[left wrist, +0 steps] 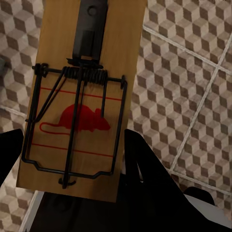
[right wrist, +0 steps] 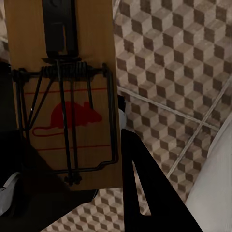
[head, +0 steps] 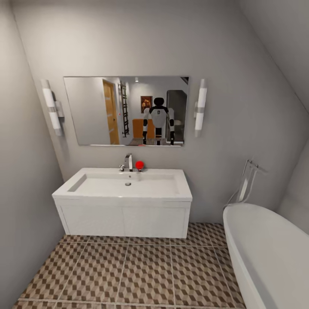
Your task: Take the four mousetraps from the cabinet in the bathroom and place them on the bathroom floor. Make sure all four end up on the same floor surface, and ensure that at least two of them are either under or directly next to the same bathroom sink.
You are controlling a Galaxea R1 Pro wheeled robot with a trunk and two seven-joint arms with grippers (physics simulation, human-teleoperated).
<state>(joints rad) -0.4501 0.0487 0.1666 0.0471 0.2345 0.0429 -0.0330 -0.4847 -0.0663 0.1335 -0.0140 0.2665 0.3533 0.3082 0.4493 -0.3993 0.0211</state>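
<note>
Head view: bathroom floor (head: pixel 128 274) lies bare before the sink (head: pixel 124 186), bathtub (head: pixel 266 253) alongside | left tool (left wrist: pixel 72 183) pinches a mousetrap (left wrist: pixel 79 96), right tool (right wrist: pixel 72 183) pinches another mousetrap (right wrist: pixel 63 87), both over tile | advice: lower flat, release close under the sink.

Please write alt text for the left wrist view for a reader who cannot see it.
A tan wooden mousetrap with black wire parts and a red mouse mark is held between the dark fingers of the left claw. Behind it lies the bathroom floor, tiled in brown, beige and white cubes.
</note>
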